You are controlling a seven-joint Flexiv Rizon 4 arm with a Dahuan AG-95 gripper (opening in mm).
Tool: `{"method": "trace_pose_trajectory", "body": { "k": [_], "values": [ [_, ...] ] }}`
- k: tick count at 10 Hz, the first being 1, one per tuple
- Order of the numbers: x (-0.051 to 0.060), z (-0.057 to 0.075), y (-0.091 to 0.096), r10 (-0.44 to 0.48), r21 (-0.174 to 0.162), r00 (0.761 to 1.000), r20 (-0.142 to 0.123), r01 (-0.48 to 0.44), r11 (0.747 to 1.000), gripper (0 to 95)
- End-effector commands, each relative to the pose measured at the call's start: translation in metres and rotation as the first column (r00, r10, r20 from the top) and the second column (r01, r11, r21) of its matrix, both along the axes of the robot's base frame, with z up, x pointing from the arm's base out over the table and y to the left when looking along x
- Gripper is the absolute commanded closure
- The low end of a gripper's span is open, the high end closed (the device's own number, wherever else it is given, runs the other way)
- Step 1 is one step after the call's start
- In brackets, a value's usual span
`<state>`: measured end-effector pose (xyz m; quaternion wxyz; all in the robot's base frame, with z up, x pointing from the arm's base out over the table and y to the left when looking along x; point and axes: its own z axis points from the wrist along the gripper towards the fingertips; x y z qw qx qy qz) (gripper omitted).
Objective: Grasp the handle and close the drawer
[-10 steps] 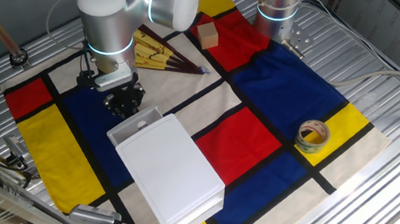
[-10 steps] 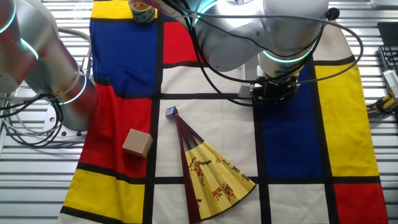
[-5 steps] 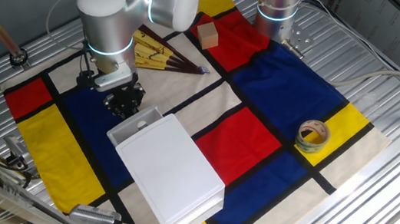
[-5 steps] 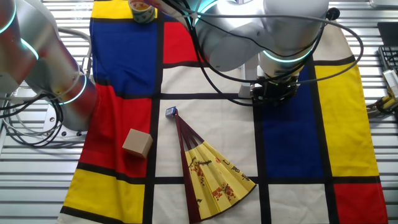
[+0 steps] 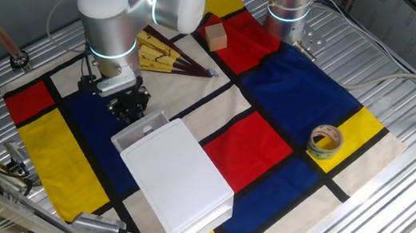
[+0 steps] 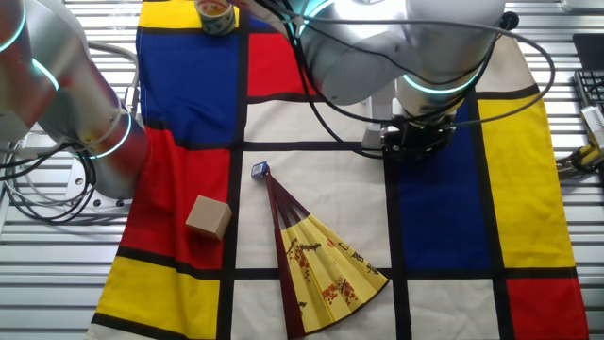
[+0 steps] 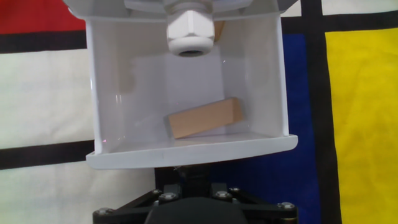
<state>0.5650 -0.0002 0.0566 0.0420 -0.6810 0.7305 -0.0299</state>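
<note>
Drawer: pulled partway out of the white box, open end toward the gripper; front rim visible in the hand view.
Inside the drawer: a tan wooden block, lying tilted near the front rim.
Handle: hidden behind the rim and gripper; cannot tell its exact spot.
Gripper: just beside the drawer's front, on the blue cloth patch.
Jaws: cannot tell how wide, nor whether they hold anything.
Fan: beyond the gripper from the box.
Wooden cube: well apart from the box.
</note>
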Motion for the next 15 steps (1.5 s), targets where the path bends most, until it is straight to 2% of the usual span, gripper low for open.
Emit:
{"method": "trace_pose_trajectory", "body": {
  "k": [1,15],
  "values": [
    [0.000,0.000,0.000,-0.001,0.002,1.000,0.003,0.001,1.000,95.0],
    [0.000,0.002,0.011,-0.021,-0.012,1.000,-0.009,0.021,1.000,95.0]
  ]
}}
